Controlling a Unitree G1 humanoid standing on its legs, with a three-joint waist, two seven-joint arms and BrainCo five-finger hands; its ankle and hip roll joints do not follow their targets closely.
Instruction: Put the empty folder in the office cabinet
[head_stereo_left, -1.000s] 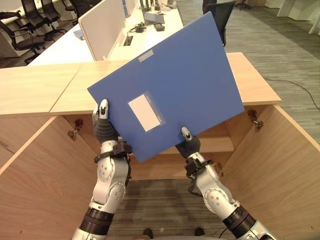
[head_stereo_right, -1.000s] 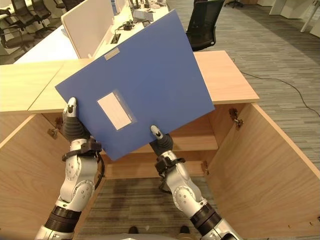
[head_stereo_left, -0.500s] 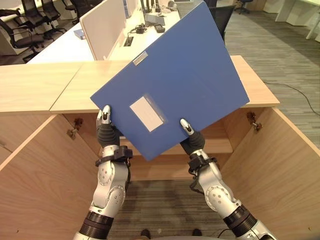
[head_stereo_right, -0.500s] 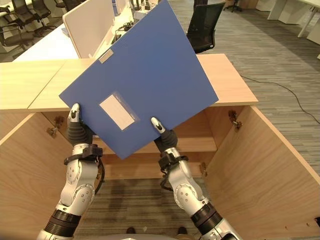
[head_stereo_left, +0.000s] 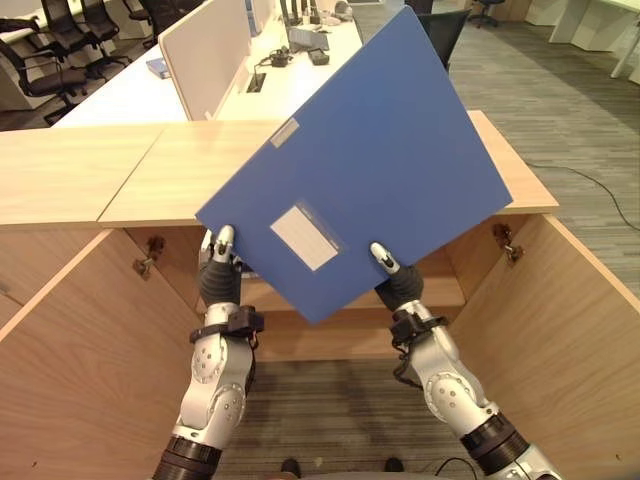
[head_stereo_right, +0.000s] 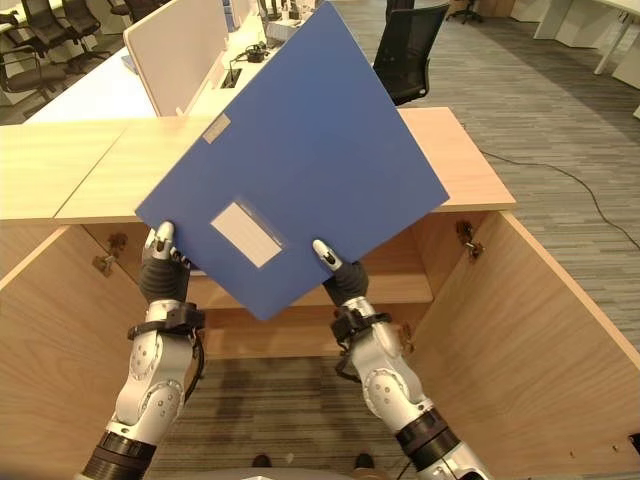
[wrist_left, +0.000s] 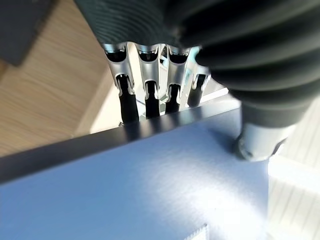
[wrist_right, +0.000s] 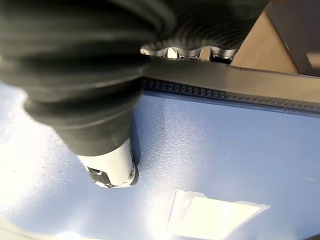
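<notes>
Folder (head_stereo_left: 372, 165) mid-frame, tilted, above open cabinet (head_stereo_left: 560, 330). Left hand (head_stereo_left: 218, 272) and right hand (head_stereo_left: 398, 285) pinch lower edges, thumbs on front. Judged light, stiff, slick; edge grip adequate.

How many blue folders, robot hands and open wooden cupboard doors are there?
Flat blue folder: 1
Robot hands: 2, the left hand and the right hand, both pinching the folder
Open wooden cupboard doors: 2, one left, one right
Total: 5
</notes>
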